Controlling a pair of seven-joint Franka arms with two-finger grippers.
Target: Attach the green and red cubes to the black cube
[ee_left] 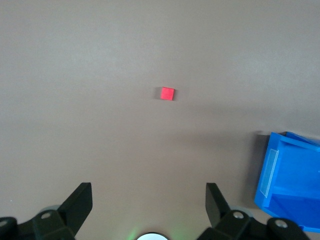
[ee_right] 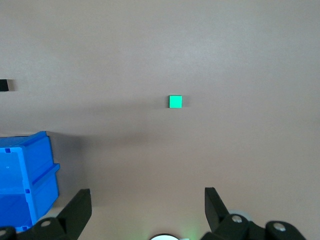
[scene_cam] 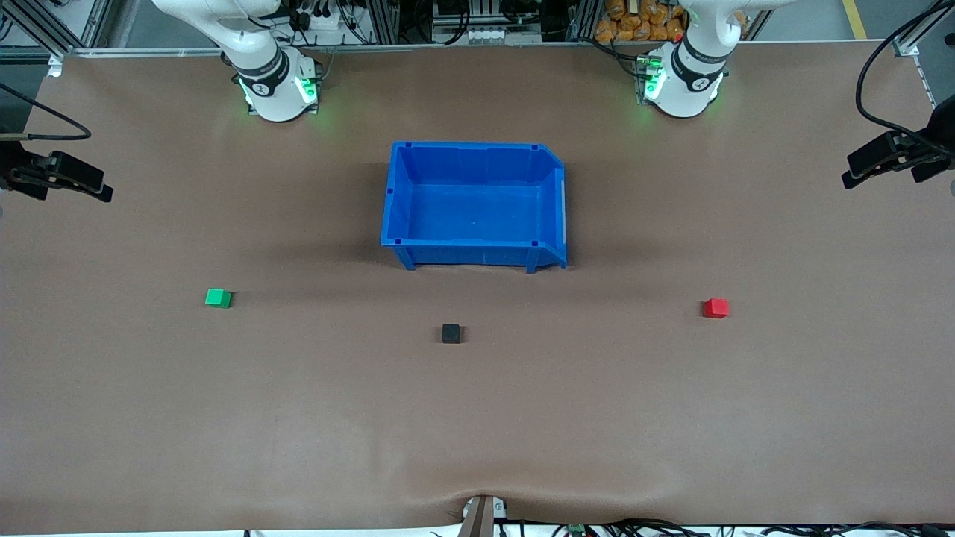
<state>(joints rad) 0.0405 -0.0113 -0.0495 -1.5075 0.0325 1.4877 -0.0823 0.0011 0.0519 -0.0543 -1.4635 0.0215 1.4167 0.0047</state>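
Nearest the front camera sits the black cube [scene_cam: 451, 333], alone on the brown surface [scene_cam: 477, 418], with the blue bin [scene_cam: 400, 194] farther from that camera. Both pincers show at the side edges of the front view; each appears also in its own wrist view, raised high over the surface. From the left pincer [ee_left: 149, 200], its 2 fingers spread wide and released with nothing between them, the red cube [ee_left: 167, 93] lies out ahead and well below, well apart from the fingertips, and a corner of the bin shows off to 1 side. From the right pincer [ee_right: 148, 200], likewise spread and empty, the green cube [ee_right: 175, 101] lies ahead and well apart, with the bin to 1 side and an edge of the black cube at the frame's margin. On the surface, the green cube sits toward the right arm's end and the red cube toward the left arm's end, both well apart from the black one between them. All 3 look light, stiff and smooth-sided, so I would guess a pinch on 2 flat parallel faces, centred, holds best; a skewed grip could twist or flick so small a block.
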